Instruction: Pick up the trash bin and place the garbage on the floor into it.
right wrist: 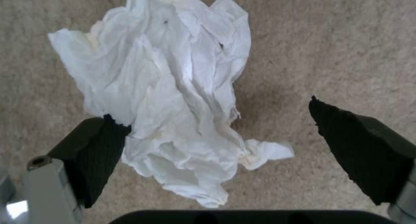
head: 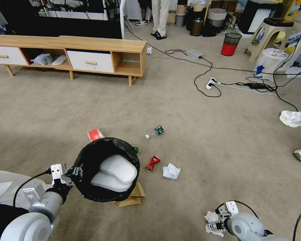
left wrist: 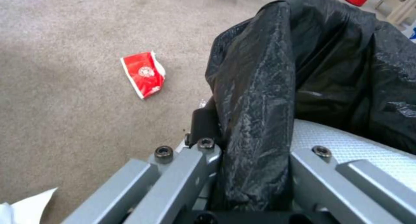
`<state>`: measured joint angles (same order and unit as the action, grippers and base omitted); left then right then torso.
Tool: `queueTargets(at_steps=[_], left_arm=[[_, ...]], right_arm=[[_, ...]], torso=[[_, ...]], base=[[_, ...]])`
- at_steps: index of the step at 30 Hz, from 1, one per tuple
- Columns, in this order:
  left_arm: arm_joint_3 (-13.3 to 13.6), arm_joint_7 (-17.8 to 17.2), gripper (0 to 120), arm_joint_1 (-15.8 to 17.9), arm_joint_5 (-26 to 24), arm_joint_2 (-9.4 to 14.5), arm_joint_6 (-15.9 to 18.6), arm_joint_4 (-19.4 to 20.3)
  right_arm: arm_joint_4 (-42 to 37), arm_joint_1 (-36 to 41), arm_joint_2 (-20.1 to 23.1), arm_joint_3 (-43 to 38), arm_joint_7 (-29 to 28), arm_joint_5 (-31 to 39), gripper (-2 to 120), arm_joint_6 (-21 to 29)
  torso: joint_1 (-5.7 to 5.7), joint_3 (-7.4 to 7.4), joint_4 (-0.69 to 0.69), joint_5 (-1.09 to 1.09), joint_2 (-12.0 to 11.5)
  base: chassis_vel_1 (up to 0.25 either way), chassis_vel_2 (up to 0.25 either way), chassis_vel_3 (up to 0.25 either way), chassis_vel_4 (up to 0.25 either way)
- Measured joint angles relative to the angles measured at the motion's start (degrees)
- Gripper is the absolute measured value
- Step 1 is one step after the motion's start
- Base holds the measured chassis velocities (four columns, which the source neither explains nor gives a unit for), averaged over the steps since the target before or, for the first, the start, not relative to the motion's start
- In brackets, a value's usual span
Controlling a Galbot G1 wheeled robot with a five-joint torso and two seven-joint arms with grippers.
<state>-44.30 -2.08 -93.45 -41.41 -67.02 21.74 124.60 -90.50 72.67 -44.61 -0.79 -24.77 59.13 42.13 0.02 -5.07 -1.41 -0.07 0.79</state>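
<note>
My left gripper (head: 70,172) is shut on the rim of the trash bin (head: 85,154), holding it tilted above the floor (head: 190,150); its black bag (left wrist: 303,71) is pinched between the fingers, and pale white shapes show inside. My right gripper (right wrist: 212,112) is open low over the carpet, a crumpled white tissue (right wrist: 164,87) lying between its pads. Other garbage lies ahead: a red-white packet (head: 95,134), a clear bottle (head: 155,131), a crushed red can (head: 152,163), another tissue (head: 171,171), and a brown paper bag (head: 132,197) partly under the bin.
A low wooden cabinet (head: 90,53) stands at the back left. Cables and a power strip (head: 210,83) run across the carpet at the back right, near a red bin (head: 230,44) and a stool (head: 269,33). A person's white shoes (head: 296,118) are at the right edge.
</note>
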Motion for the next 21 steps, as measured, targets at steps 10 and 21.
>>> queueTargets(at_steps=[10,21], left_arm=[[-0.2,0.0,0,0.4,-0.3,0.2,0.0,-0.5],[0.0,-0.2,0,1.0,-0.9,0.6,0.0,-0.8]], right_arm=[[0.4,-1.2,-0.4,1.0,0.4,-0.2,88,0.0],[0.1,-1.3,-0.5,1.2,0.6,0.1,65,0.1]], torso=[[0.0,0.01,-0.02,-0.07,0.0],[-0.01,0.02,-0.01,-0.06,0.0]], base=[[0.0,0.0,0.0,0.0],[0.0,0.0,0.0,0.0]])
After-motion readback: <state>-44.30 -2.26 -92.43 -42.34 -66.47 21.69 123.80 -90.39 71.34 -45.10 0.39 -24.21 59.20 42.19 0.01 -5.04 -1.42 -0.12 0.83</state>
